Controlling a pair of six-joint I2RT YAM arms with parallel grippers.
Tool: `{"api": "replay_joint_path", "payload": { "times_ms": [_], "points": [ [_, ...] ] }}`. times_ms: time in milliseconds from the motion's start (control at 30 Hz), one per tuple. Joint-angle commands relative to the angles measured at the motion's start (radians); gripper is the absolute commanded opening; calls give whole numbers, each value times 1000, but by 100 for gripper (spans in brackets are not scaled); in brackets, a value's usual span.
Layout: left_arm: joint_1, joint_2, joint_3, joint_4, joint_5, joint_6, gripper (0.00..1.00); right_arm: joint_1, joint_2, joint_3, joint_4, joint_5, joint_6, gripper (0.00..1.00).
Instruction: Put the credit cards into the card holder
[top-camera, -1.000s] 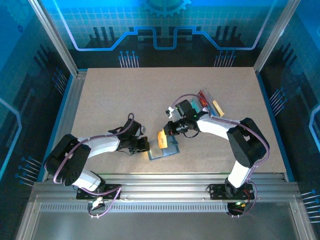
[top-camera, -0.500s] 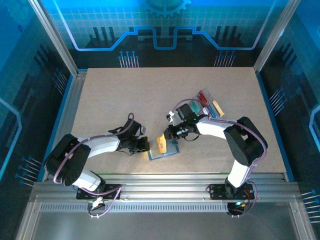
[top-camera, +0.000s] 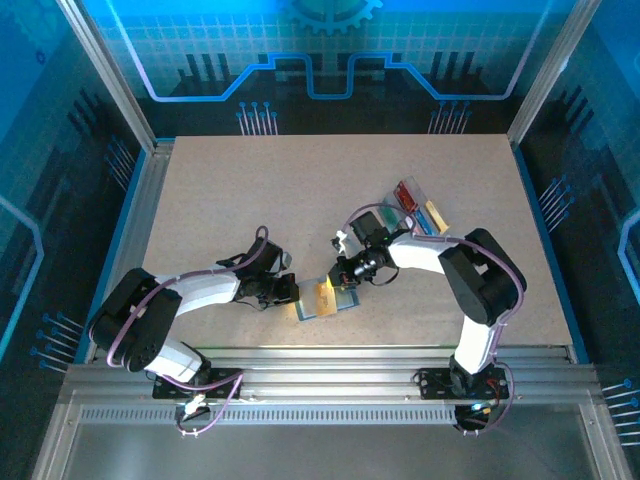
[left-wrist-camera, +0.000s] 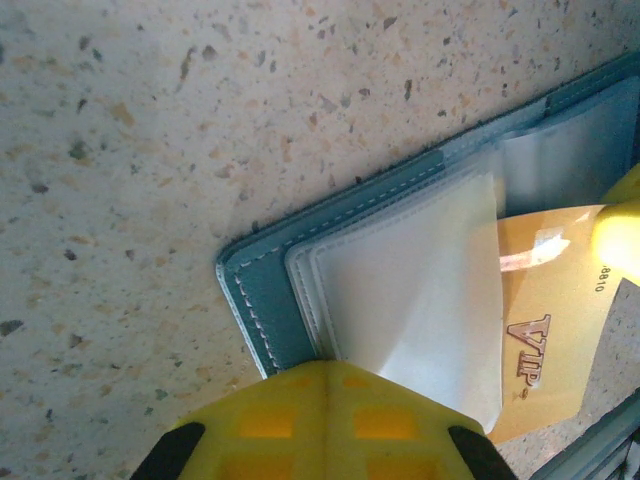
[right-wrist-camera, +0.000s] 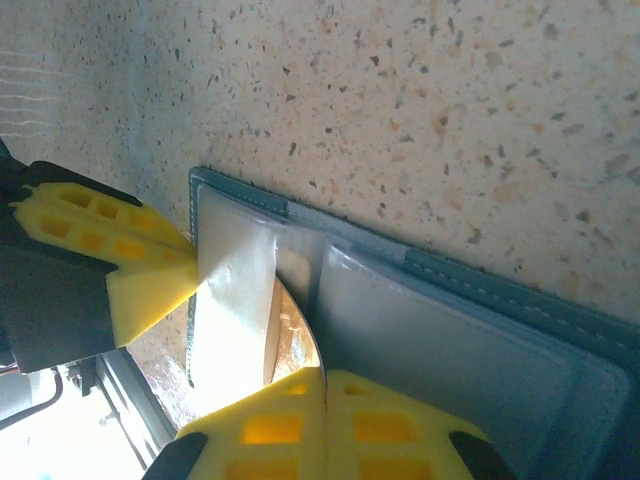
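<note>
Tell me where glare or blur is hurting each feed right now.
Top external: sharp and evenly lit, but a bright hot spot sits at the card holder's left edge. Left wrist: glare streak across the orange card; the near yellow finger is out of focus. Right wrist: lower-left corner blown out white; clear sleeve washed pale.

Slate-blue card holder is laid open flat, and an orange card is seen half tucked under its clear sleeve.
</note>
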Motion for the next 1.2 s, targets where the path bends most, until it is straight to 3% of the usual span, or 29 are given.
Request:
{"api": "replay_joint_path", "payload": {
  "times_ms": [0, 700, 967, 1033, 1167],
  "points": [
    [-1, -2, -26, -65, -39, 10, 0, 17, 36, 30, -39, 10, -21, 0],
    [-2, 3, -21, -64, -34, 9, 0, 96, 102, 104, -16, 17, -19, 0],
    [-2, -1, -26, -62, -36, 6, 0, 123, 54, 126, -42, 68, -6, 23],
    [-2, -3, -29, -61, -38, 5, 0, 124, 41, 135, -82, 114, -6, 28],
    [-1, 3, -35, -50, -37, 3, 0, 134, -5, 165, -192, 268, -21, 46]
  ]
}}
